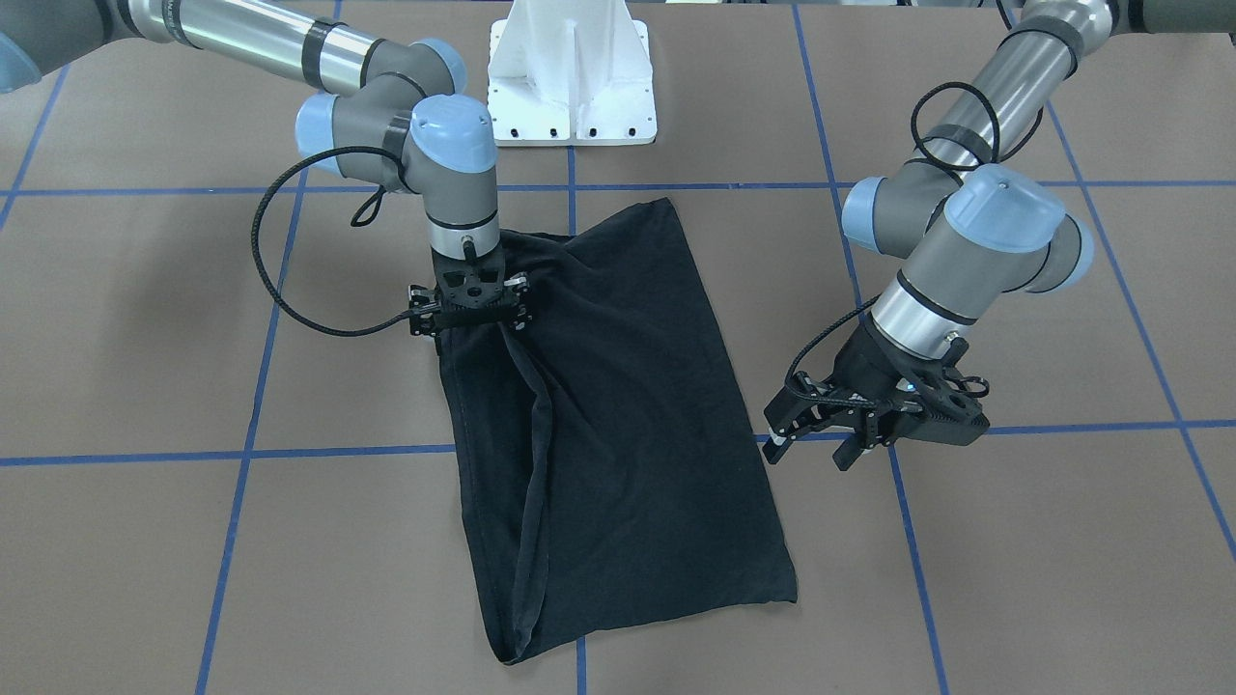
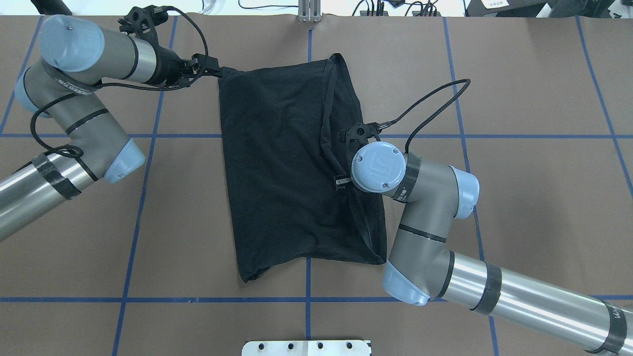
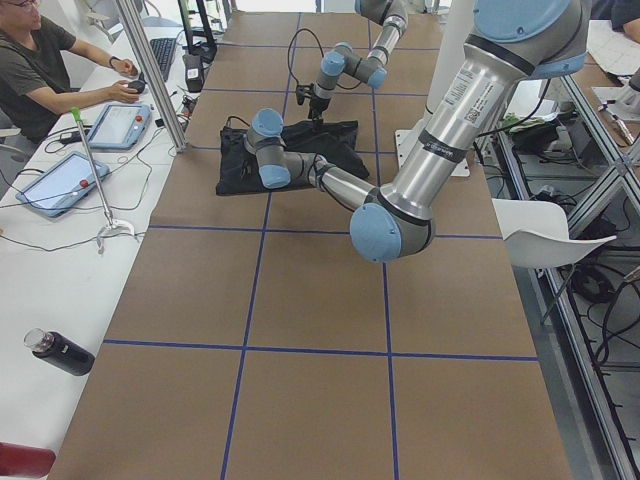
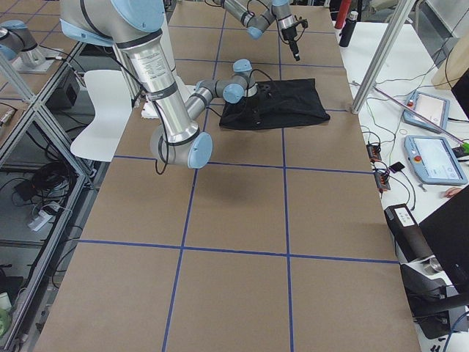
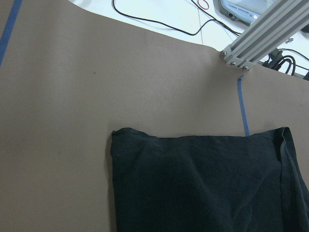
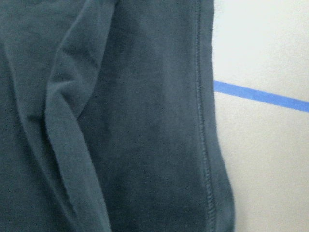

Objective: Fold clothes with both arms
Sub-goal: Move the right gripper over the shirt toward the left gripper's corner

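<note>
Black cotton T-shirt (image 6: 145, 121) fills our right wrist cam; it's lying folded lengthwise on the brown taped table (image 1: 1062, 541). Right black two-finger gripper (image 1: 470, 311) points straight down onto a bunched ridge near its edge, probably to pin or lift it, with its jaws wide open. Left black gripper (image 1: 809, 452) hangs tilted, jaws apart and empty, just beside the opposite edge.
</note>
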Available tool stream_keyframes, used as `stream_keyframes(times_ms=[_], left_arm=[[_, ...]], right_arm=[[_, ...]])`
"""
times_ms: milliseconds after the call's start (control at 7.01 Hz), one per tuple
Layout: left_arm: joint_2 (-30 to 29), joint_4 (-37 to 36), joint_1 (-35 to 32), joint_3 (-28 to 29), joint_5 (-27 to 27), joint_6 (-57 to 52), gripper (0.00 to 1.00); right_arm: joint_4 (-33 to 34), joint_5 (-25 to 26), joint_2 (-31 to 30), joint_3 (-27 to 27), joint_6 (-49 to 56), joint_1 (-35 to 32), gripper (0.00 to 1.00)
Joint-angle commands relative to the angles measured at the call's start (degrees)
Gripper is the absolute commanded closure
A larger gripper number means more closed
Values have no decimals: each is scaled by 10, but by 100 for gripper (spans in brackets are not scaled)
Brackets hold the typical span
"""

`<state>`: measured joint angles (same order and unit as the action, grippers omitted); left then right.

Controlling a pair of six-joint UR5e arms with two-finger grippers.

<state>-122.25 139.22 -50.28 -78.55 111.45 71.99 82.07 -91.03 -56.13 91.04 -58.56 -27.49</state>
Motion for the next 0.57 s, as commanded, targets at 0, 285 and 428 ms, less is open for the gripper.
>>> stream_keyframes(times_ms=[0,285,428], left_arm=[[0,0,1,0,0,2,0],[0,0,1,0,0,1,0],[0,0,1,1,0,0,0]], right_arm=[[-3,-2,-17,1,26,-24,1],[-3,-30,-14,6,27,-47,1],[-3,-35,-11,11,27,-55,1]])
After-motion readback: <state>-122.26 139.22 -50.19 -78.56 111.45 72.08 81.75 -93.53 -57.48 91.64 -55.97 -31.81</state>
